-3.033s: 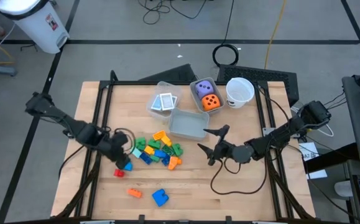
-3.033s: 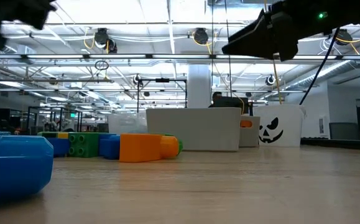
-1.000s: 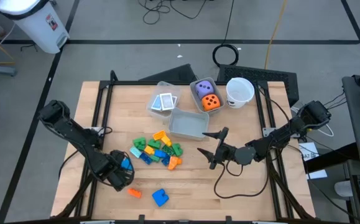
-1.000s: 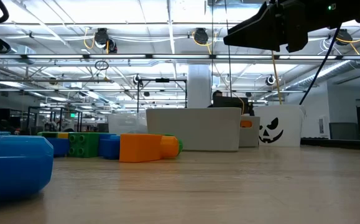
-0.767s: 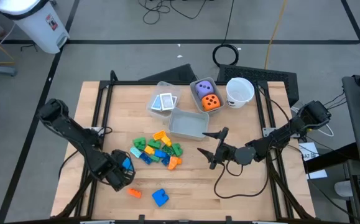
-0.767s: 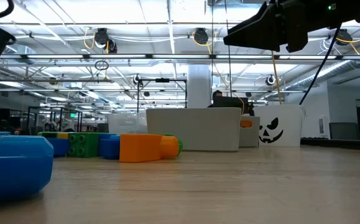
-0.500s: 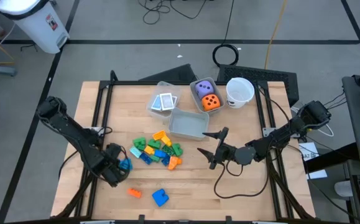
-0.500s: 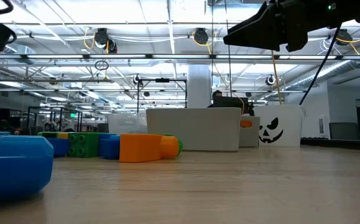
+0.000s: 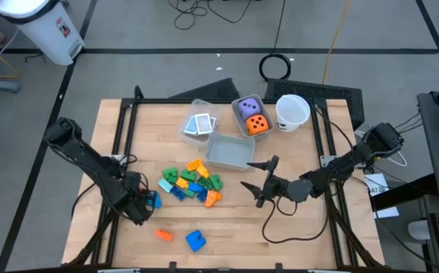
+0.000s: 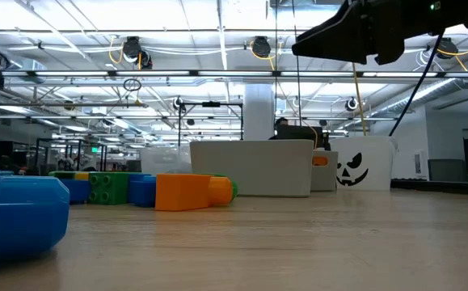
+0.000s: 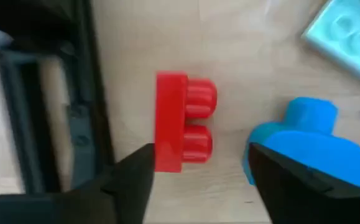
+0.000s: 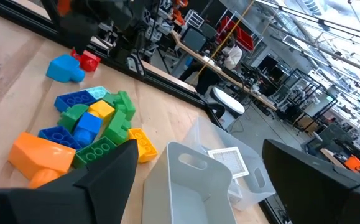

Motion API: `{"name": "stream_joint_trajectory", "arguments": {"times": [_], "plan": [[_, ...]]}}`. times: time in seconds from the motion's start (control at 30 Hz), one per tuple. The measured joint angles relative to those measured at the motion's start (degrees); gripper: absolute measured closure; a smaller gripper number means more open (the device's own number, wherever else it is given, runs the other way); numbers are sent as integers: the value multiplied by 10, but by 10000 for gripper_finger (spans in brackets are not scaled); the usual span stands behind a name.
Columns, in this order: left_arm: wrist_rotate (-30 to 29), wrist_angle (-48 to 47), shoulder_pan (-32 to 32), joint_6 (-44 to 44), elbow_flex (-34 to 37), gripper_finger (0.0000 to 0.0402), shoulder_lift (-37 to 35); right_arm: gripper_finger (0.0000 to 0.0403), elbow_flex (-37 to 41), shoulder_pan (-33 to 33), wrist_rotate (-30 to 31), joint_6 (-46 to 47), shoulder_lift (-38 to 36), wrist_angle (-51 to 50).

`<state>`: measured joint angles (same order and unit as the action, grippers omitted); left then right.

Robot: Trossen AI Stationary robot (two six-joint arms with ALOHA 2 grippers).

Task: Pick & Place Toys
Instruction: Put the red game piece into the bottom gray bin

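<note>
Red block lies near the table's left edge between the spread left gripper fingers; center, then close squarely.

A red two-stud building block lies on the wooden table, between the left gripper's parted dark fingers. A blue block lies beside it; a light-blue block farther off.

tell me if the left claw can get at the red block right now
Probably yes. The left claw hangs right over the red block with its fingers spread, the block lying loose on the table between them. The blue block beside it sits close but apart.
</note>
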<state>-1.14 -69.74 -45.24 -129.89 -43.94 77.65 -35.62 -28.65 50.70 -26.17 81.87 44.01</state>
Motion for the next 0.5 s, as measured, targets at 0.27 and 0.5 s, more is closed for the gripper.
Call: {"name": "stream_joint_trajectory", "arguments": {"times": [0.27, 0.5], "plan": [[23, 113, 6, -46, 107, 93, 2, 78, 0, 0, 0, 0, 0, 4], [-32, 159, 13, -6, 123, 129, 2, 78, 0, 0, 0, 0, 0, 8]]}}
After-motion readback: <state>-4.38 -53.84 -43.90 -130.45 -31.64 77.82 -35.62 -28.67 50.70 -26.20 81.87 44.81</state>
